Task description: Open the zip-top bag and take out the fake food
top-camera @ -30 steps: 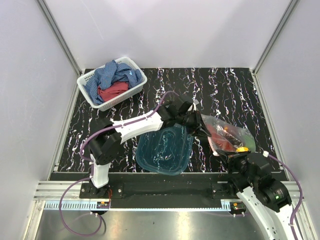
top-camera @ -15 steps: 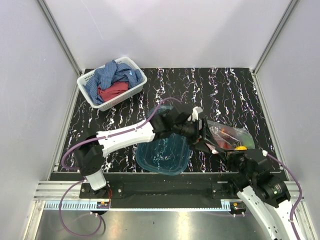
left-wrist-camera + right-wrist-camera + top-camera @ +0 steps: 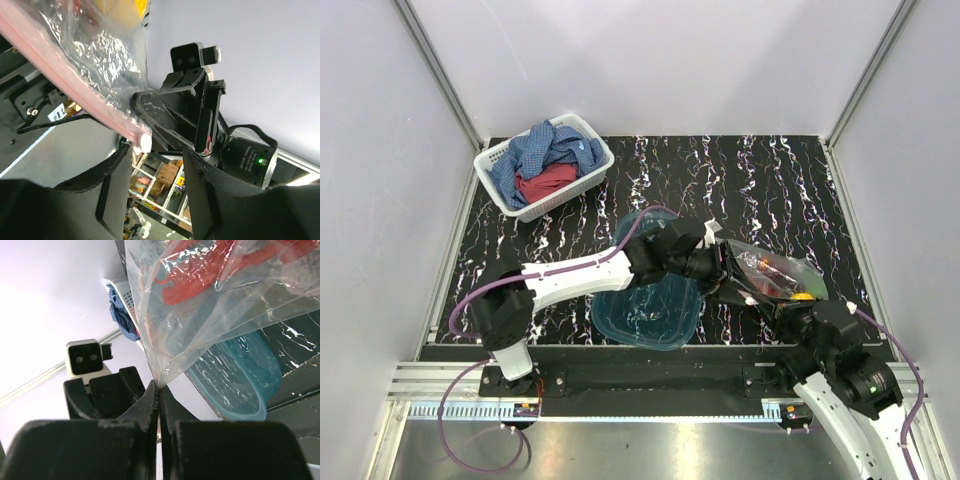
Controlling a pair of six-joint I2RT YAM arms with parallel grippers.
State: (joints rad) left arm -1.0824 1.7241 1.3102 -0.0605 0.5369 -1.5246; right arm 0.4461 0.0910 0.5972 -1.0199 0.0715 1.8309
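Right gripper [image 3: 159, 390] is clenched on one corner of the clear, crinkly plastic zip-top bag [image 3: 200, 330], which appears raised just off the black marbled worktop [image 3: 770, 180] near its right near corner. Left gripper [image 3: 157, 155] stands released, with the end of the bag's pinkish-red zip strip [image 3: 75, 85] in the gap between its fingers. The film looks light, limp and slippery, so the stiffer strip is probably the better place to hold. Inside the bag lie a red plastic lobster [image 3: 200, 270] and a small yellow piece [image 3: 806, 296]. Beside it, near the near edge, sits a teal translucent tub [image 3: 650, 305] with no toy showing in it. A white slatted basket [image 3: 560, 200] at the far left corner holds blue and red cloths [image 3: 545, 150].
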